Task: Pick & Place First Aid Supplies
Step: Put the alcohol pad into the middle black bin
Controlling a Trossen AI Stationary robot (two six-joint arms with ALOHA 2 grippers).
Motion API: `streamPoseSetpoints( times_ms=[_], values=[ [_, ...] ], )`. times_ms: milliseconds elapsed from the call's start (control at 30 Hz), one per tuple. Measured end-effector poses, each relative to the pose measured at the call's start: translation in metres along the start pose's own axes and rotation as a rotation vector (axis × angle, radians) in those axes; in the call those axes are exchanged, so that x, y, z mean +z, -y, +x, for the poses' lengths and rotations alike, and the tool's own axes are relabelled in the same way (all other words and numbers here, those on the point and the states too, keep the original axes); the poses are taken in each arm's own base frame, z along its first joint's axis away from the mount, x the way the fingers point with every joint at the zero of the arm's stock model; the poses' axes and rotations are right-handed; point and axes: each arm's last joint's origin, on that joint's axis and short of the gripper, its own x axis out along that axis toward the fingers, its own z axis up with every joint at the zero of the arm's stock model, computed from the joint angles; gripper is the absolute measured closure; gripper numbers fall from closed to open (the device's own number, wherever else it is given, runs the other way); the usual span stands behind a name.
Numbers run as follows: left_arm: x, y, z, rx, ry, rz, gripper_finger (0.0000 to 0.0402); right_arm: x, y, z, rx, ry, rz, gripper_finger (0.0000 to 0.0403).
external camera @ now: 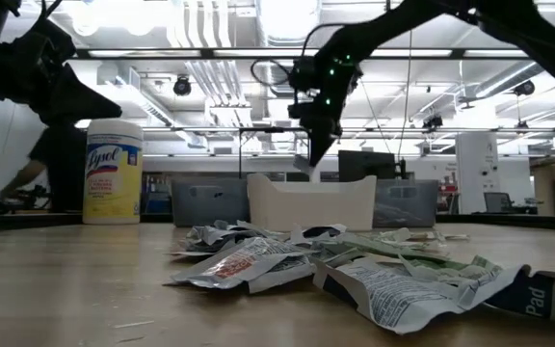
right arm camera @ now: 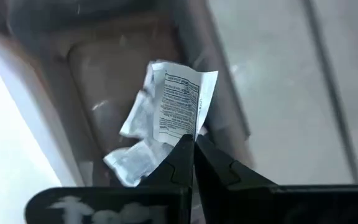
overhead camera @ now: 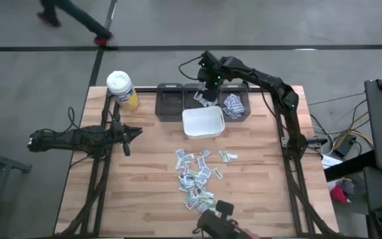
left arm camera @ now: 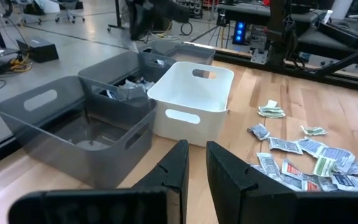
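Jaws pressed together on the right gripper, pinching one printed paper packet by its edge, right over the middle grey bin at the far side of the counter! Start near: a loose pile of packets sprawls across the wood, too many and too overlapped to count, some with green, red or blue print. Next out, one white bin, and the high view looks straight inside and finds nothing in it. Behind it, three grey bins in a row: the left one shows a bare floor, the middle holds a few crumpled packets, the right one a heap of them. Only the right wrist view shows the pinch itself, with another packet lying below in the bin; the low view just gives the arm dipping behind the white bin. Over on the left, the left gripper hovers above the counter, jaws a narrow slit apart and holding nothing. One yellow wipes canister with a white lid stands at the far-left corner.
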Motion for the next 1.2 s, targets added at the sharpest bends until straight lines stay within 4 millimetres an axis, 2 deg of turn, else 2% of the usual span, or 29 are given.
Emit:
streamPoseSetpoints(
  times_ms=[167,500,900,1200],
  values=[
    [-0.003,-0.001,0.0,0.006,-0.026,-0.032,0.0349,-0.005,-0.003,0.023,0.115,-0.056,0.003,0.0394],
    [-0.003,-0.001,0.0,0.007,-0.032,-0.055,0.0349,-0.01,-0.005,0.057,0.144,-0.135,-0.008,0.0394],
    [-0.003,-0.001,0.0,0.007,-0.032,-0.056,0.0348,-0.014,-0.005,0.059,0.149,-0.168,0.015,0.0388],
    [-0.003,-0.001,0.0,0.006,-0.031,-0.057,0.0348,-0.013,-0.005,0.056,0.153,-0.179,0.015,0.0315]
  ],
)
